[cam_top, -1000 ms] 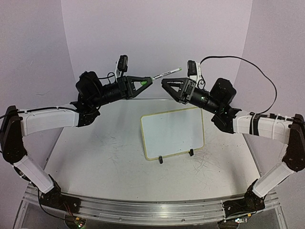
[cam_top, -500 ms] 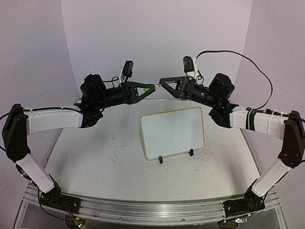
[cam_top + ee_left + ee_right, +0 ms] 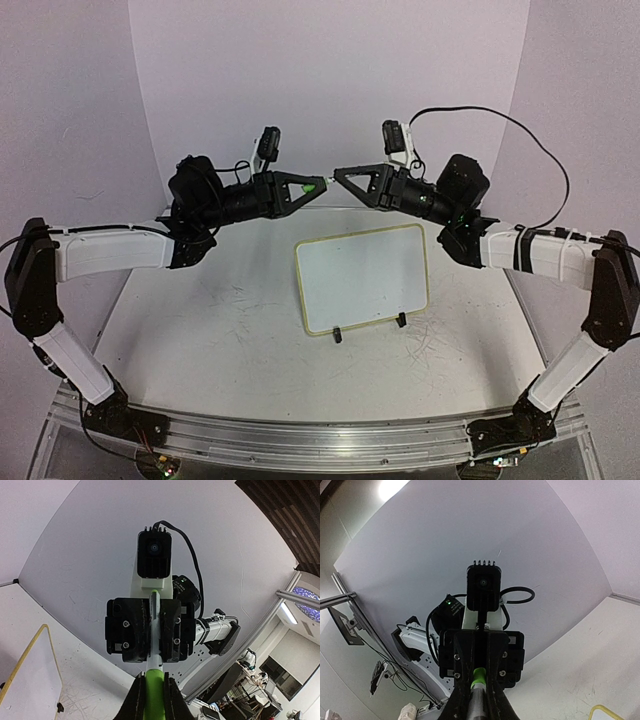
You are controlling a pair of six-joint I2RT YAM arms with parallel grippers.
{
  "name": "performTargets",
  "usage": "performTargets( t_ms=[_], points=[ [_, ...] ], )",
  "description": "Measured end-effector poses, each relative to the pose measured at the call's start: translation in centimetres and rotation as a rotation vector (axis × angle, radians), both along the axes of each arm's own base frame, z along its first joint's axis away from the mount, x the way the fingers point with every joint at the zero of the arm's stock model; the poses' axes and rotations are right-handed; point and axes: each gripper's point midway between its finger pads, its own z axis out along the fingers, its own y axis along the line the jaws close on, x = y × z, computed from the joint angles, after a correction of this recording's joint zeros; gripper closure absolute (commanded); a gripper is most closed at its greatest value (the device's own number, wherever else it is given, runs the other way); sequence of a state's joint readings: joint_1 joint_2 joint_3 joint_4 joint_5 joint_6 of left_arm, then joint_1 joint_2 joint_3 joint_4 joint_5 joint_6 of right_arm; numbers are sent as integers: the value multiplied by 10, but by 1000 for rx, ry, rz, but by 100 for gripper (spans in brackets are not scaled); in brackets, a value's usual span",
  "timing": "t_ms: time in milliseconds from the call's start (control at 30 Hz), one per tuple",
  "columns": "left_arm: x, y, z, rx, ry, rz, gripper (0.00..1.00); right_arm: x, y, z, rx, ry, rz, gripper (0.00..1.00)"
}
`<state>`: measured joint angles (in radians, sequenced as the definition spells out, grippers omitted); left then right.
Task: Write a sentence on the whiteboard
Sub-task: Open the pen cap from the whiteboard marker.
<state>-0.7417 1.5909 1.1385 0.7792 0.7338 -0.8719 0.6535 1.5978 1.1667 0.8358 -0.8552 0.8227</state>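
Observation:
The whiteboard (image 3: 362,278) leans on its two black clip feet at the table's middle, and no sentence shows on its white face. Above and behind it, both grippers meet tip to tip in mid-air around one marker (image 3: 327,183). My left gripper (image 3: 315,186) is shut on the marker's green cap (image 3: 154,695). My right gripper (image 3: 340,177) is nearly shut around the white barrel (image 3: 155,605) from the opposite side. In the right wrist view the barrel sits between my right gripper's (image 3: 476,700) fingers and the green cap between my left gripper's. The board's yellow rim (image 3: 24,662) shows at the left wrist view's lower left.
The scratched white tabletop (image 3: 220,330) lies below, enclosed by pale walls at the back and sides. A black cable (image 3: 540,150) loops off the right arm. Both arm bases sit on the metal rail (image 3: 320,440) at the near edge.
My right gripper closed most of the way around the marker's barrel. The left arm shifted slightly right early on, then held still with the cap.

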Motion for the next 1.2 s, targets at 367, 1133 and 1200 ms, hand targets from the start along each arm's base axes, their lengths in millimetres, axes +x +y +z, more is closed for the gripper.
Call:
performTargets(
  t_ms=[367,1133,1200],
  points=[
    [-2,-1,0,2,-1,-7,100,0,-3,0,-4,7,19,76],
    [-3,-5,-15,37,26,-41,100,16,-27,-20,-113,80,77,59],
    [-2,-7,-20,45,40,-50,100,15,-26,-25,-131,85,86,67]
  ],
)
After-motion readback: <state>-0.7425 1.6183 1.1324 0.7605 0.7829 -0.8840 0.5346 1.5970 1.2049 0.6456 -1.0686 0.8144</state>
